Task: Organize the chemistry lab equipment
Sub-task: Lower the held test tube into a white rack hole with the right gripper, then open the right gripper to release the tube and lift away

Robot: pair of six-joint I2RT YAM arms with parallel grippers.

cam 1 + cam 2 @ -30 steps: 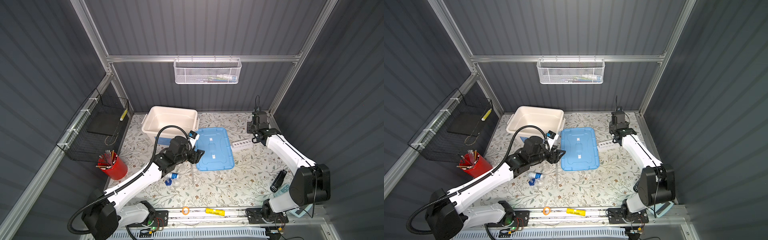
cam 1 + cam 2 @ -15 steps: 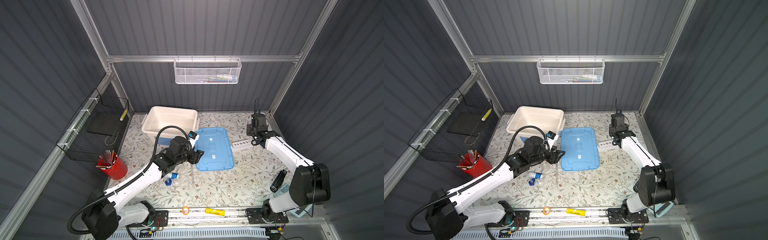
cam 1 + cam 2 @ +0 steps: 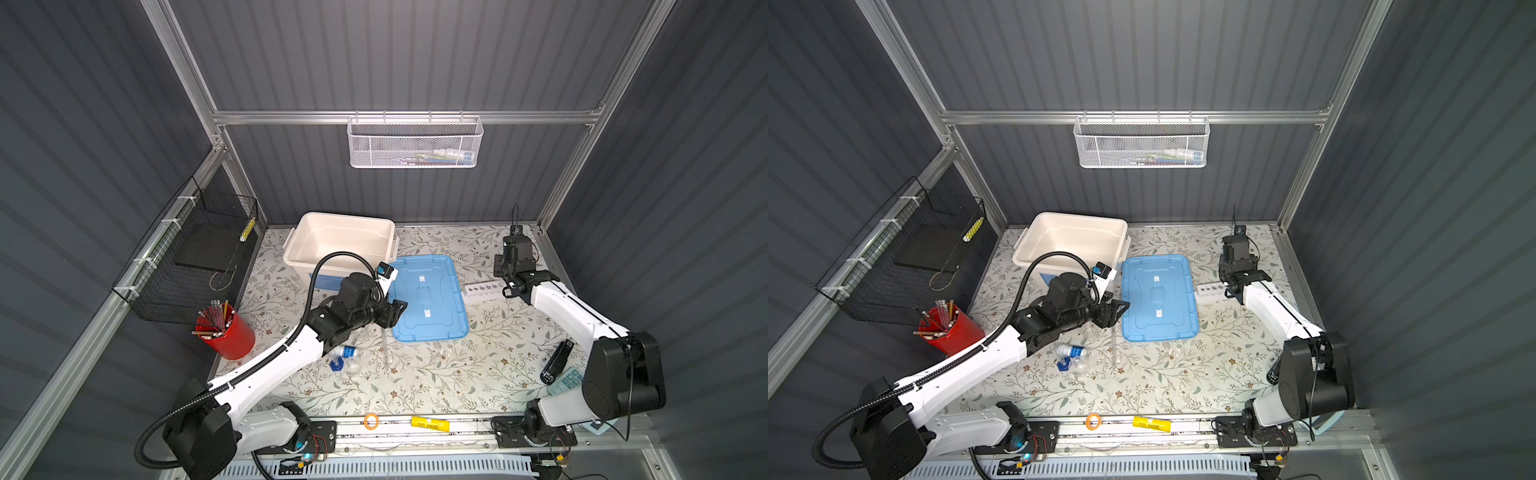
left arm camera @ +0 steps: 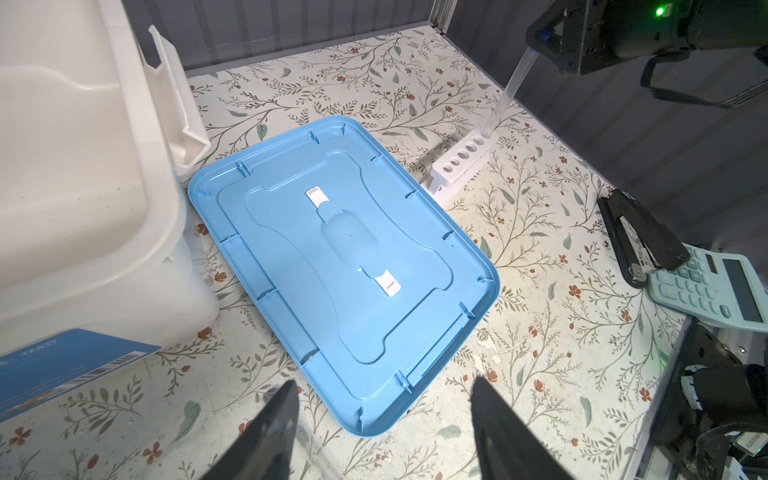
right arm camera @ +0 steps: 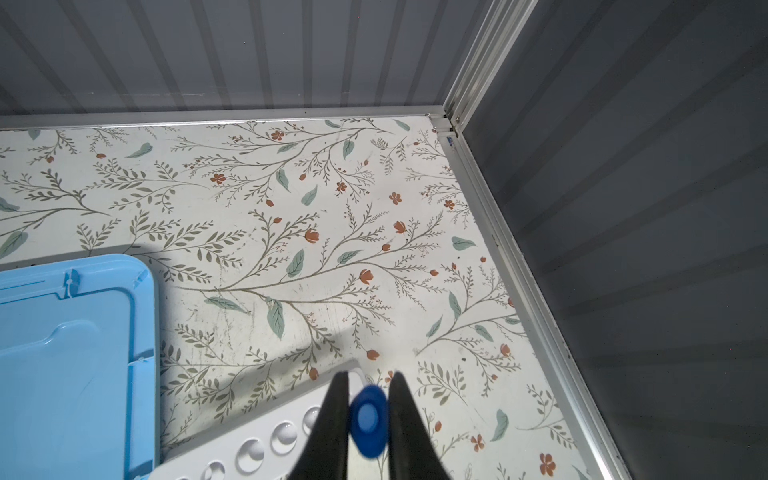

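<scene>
Fingers [image 5: 332, 419] of right gripper [image 5: 369, 386] closed on blue-capped long tube [image 4: 505, 93] at its cap; lower end meets end hole of white holed rack [image 4: 461, 160], far right. Meanwhile left gripper [image 4: 384, 384] open, empty, by blue lid [image 4: 332, 249]. Tube judged light, slick, brittle: grip near cap, gently.

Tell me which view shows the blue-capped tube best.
Left wrist view: the clear tube slants from the right pincer to the white rack. Right wrist view shows only its blue cap; top views hide it.
</scene>
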